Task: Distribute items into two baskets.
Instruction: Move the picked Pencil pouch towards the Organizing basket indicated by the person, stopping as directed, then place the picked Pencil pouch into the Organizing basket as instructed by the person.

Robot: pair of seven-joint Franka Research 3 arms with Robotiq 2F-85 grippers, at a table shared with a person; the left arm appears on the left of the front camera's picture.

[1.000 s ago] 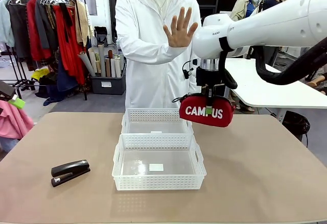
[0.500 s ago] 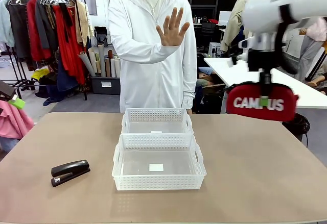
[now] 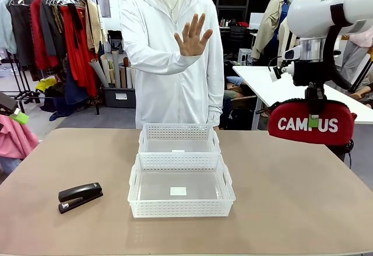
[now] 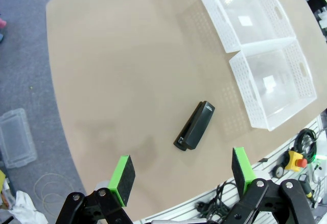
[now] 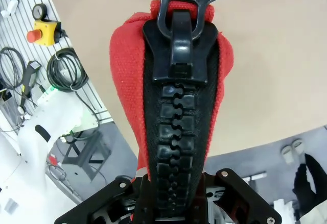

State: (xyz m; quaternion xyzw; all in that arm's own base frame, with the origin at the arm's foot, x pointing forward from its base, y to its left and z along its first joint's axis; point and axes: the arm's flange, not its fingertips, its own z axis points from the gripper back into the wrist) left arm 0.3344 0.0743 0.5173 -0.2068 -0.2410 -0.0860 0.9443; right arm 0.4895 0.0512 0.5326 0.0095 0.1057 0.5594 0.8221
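Observation:
The red "CAMPUS" pouch (image 3: 312,125) hangs high over the table's far right, my right gripper (image 3: 314,121) shut on it from above. In the right wrist view the pouch (image 5: 176,112) fills the middle with its black zipper toward the camera. Two white baskets stand end to end mid-table, the near one (image 3: 181,208) and the far one (image 3: 179,131), both holding nothing. The black stapler (image 3: 80,197) lies at the front left. In the left wrist view my left gripper (image 4: 181,175) is open high above the stapler (image 4: 195,126), with both baskets (image 4: 271,81) beyond it.
A person in white stands behind the far basket with a raised open hand (image 3: 192,35), palm toward me. A clothes rack (image 3: 58,34) stands at the back left and a white table (image 3: 280,87) at the back right. Bare brown tabletop (image 3: 291,197) surrounds the baskets.
My right arm has carried the pouch from beside the far basket out to the right and slightly upward. The person's raised hand stays up. The stapler and baskets have not moved.

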